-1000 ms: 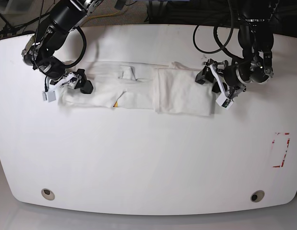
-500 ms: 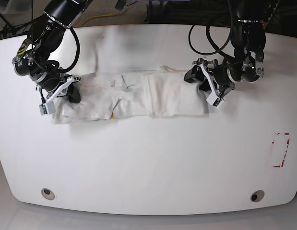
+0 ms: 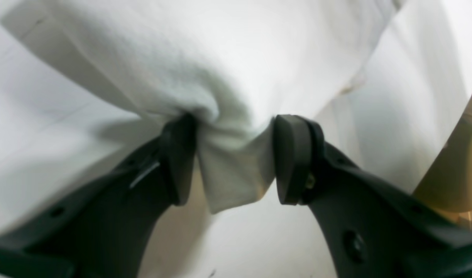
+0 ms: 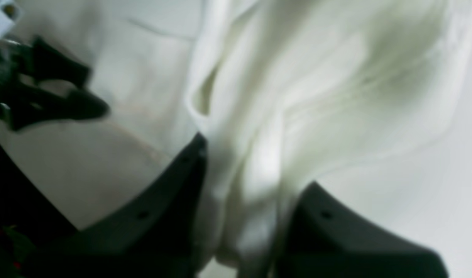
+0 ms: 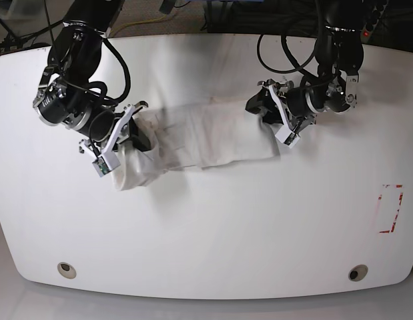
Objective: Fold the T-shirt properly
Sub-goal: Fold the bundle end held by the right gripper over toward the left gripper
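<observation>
The T-shirt (image 5: pixel 199 141) lies as a long white folded band across the upper middle of the white table (image 5: pixel 213 233), running from about nine o'clock to three o'clock in the base view, its nine o'clock end bunched and drooping toward seven o'clock. The right gripper (image 5: pixel 126 137) sits on that bunched end, and the right wrist view shows the cloth (image 4: pixel 297 96) gathered into streaming folds that run down between the two dark fingers (image 4: pixel 174 185), which are clamped tight on it. Over at the three o'clock end, the left gripper (image 5: pixel 276 120) stands at the edge of the band. Its wrist view shows a pinch of white fabric (image 3: pixel 232 170) tucked between the two black pads (image 3: pixel 291 158); the jaws stand partly apart, the cloth touches the pad at nine o'clock, and I cannot tell whether the three o'clock pad touches it or whether the pinch is really gripped. Near the table's three o'clock rim lies a red-outlined rectangle (image 5: pixel 390 208), well apart from the shirt, and two round holes (image 5: pixel 67 269) sit near the six o'clock edge.
</observation>
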